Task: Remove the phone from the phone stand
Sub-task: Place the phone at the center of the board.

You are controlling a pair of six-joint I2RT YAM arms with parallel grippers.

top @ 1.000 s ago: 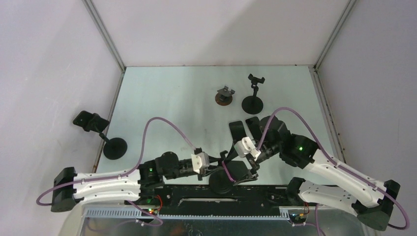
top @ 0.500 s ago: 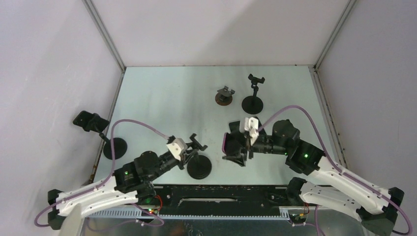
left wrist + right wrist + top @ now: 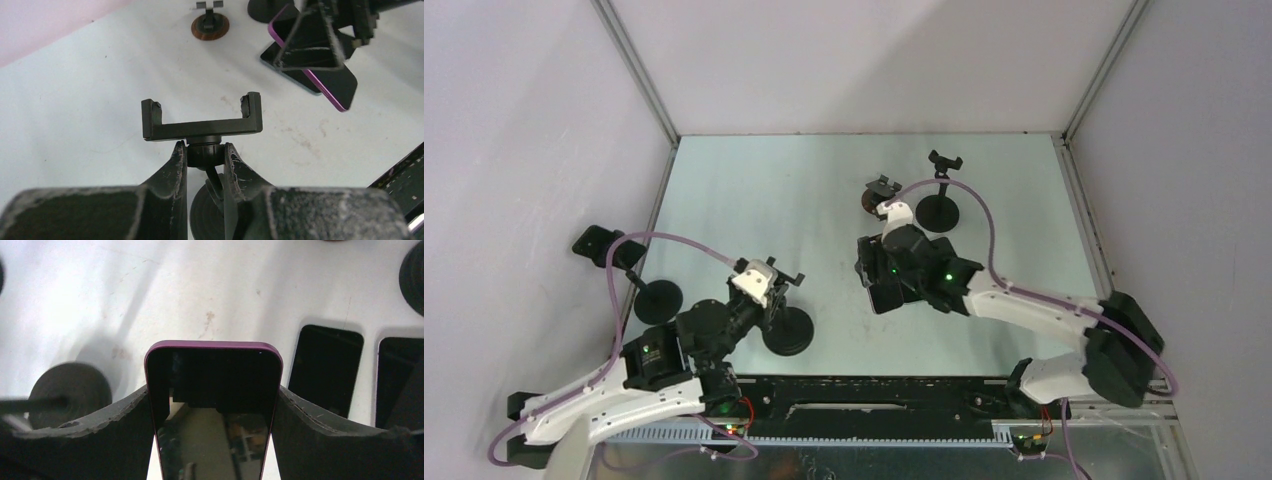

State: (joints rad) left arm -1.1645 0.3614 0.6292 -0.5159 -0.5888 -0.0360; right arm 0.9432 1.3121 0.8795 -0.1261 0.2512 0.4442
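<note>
Phone stand (image 3: 787, 330) from above: round black base held up off the table (image 3: 754, 190), toward the left front, neck pinched in the left tool (image 3: 776, 295). Right tool (image 3: 879, 288) well apart from it, nearer the middle; load too dark to make out from up here. Further back, a tall stand (image 3: 940, 200) and a small stand (image 3: 880, 195) just beside each other; a third stand (image 3: 654, 298) by the left wall.

Left wrist: black fingers (image 3: 175, 167) closed together on the ball joint just under the U-shaped cradle (image 3: 201, 125). Beyond it, phone (image 3: 327, 82): slim, black face, purple rim, tilted, apart from the stand, gripped by the other arm's fingers (image 3: 312, 37).

Right wrist: phone (image 3: 214, 385) filling the gap between the fingers (image 3: 112, 425), jaws spread wide and clamped on its long edges. Rounded top corners, glossy screen full of reflections. Past it on the table, two spare phones (image 3: 325, 367) lying flat, side by side, dark screens up.
</note>
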